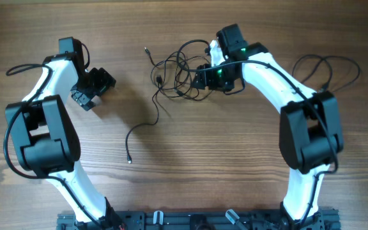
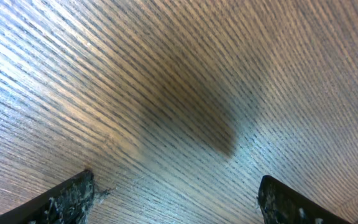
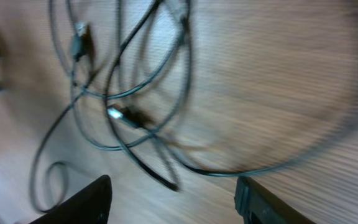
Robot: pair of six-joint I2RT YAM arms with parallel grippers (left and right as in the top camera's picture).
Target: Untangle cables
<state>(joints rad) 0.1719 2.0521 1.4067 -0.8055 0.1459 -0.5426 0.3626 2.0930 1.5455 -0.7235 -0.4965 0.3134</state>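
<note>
The cables (image 1: 177, 73) lie as a loose tangle of thin black cords at the table's upper middle. One strand (image 1: 142, 126) trails down to a small plug (image 1: 130, 160). My right gripper (image 1: 203, 76) hovers at the tangle's right edge. In the right wrist view its jaws (image 3: 173, 199) are open and empty, with looped cords (image 3: 129, 93) and a silvery plug (image 3: 115, 114) just ahead. My left gripper (image 1: 98, 86) is far left of the cables. In the left wrist view its jaws (image 2: 176, 199) are open over bare wood.
The wooden table (image 1: 222, 153) fills the view. Another black cable lies looped at the far right behind the right arm. A black rail (image 1: 190, 220) runs along the front edge.
</note>
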